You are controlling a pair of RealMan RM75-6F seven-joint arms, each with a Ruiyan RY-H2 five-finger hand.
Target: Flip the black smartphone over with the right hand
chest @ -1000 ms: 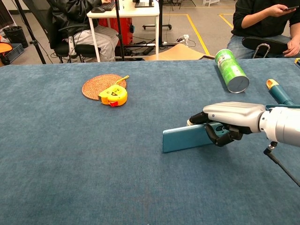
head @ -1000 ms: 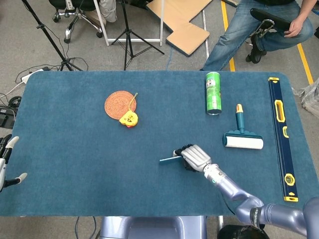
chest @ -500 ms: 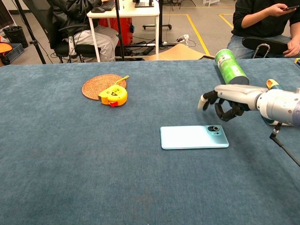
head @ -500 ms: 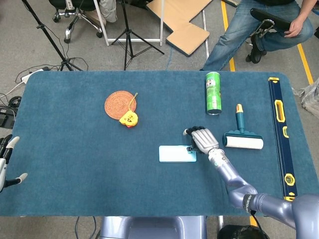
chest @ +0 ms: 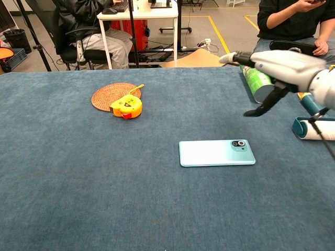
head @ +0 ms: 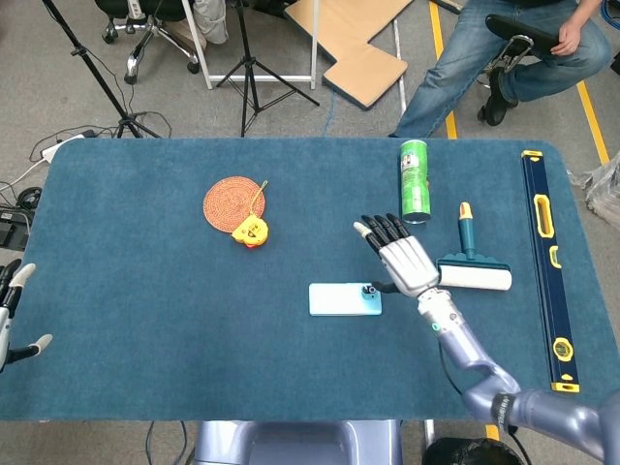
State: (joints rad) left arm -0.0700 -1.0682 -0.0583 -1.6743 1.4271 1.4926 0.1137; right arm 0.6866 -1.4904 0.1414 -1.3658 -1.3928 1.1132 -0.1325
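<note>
The smartphone (head: pixel 345 299) (chest: pixel 216 152) lies flat on the blue table with its pale teal back and camera bump facing up, camera end toward the right. My right hand (head: pixel 401 260) (chest: pixel 275 64) hovers above and to the right of it, fingers spread and empty, not touching the phone. My left hand (head: pixel 12 315) shows at the left edge of the head view, off the table, fingers apart and holding nothing.
A woven coaster (head: pixel 231 201) with a yellow tape measure (head: pixel 250 231) sits at the left rear. A green can (head: pixel 415 180) lies at the right rear, a lint roller (head: pixel 472 265) beside my right hand, and a long level (head: pixel 545 262) along the right edge. People sit behind the table.
The phone went from standing on edge in my right hand to lying flat, back up. The hand let go, then rose and spread its fingers.
</note>
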